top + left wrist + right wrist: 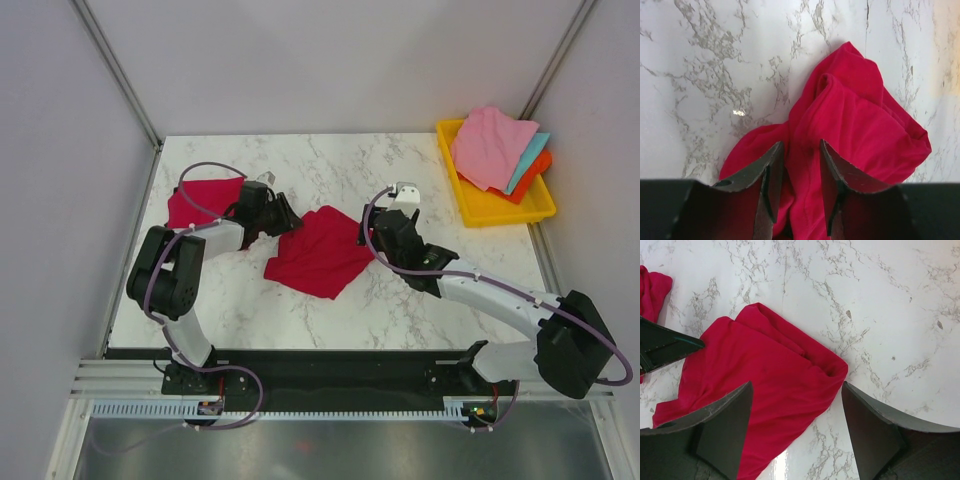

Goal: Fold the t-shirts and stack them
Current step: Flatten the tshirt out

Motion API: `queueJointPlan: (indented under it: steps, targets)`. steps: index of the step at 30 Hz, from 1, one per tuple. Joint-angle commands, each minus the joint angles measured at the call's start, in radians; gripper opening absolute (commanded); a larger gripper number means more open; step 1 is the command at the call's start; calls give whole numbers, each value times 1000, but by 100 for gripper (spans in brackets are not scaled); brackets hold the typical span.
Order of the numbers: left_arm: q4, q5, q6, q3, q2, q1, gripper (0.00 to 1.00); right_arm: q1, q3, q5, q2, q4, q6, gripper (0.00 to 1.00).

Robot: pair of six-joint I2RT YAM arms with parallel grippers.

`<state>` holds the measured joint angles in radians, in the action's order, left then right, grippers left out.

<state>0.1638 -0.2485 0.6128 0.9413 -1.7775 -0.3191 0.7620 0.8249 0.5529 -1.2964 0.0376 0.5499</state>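
Left t-shirt (190,208) near middle t-shirt (320,255), tray (497,214) far right on table (340,165)

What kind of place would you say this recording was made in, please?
Probably a robot lab booth, not a home: plain panel walls enclose a marble-pattern table, two arms are bolted to its near edge, and a yellow tray holds spare cloths.

Legible markings: none. We read no text, label, brand or number on the t-shirts (320,255), yellow tray (505,213) or surface (400,180).
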Motion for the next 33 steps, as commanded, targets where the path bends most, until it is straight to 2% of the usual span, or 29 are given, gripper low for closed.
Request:
queueJointPlan:
  steps: [1,2,4,7,9,12,13,16,21,28,31,33]
  targets:
    - [-41,-35,-34,47,-3,-23,42,-4,-4,25,25,-30,5,80]
    - [-50,-35,-35,56,-7,-28,43,-6,-4,24,25,-30,7,80]
    - [-69,-44,0,56,-14,-31,52,-9,-3,25,20,-30,5,80]
    - [-72,-51,7,47,-8,-35,52,-13,-4,27,23,-30,5,80]
    - [-78,-52,2,45,-3,-41,49,-16,-6,28,23,-30,5,80]
    - [-81,-72,-8,44,7,-44,18,-21,-7,28,17,-30,7,80]
    - [-81,-71,-13,44,16,-47,2,-20,-7,31,16,-30,7,80]
    - [-60,-32,-36,18,88,-75,2,-26,-6,38,8,-30,7,80]
    - [-23,26,-96,-38,298,-144,2,-41,-6,30,3,-30,5,79]
    - [2,31,-211,-96,611,-335,2,-92,-20,-57,8,-65,2,85]
    - [-29,69,-219,-117,671,-367,6,-107,-33,-120,6,-97,-13,88]
    - [-70,152,-216,-111,656,-367,6,-112,-35,-146,-4,-108,-16,89]
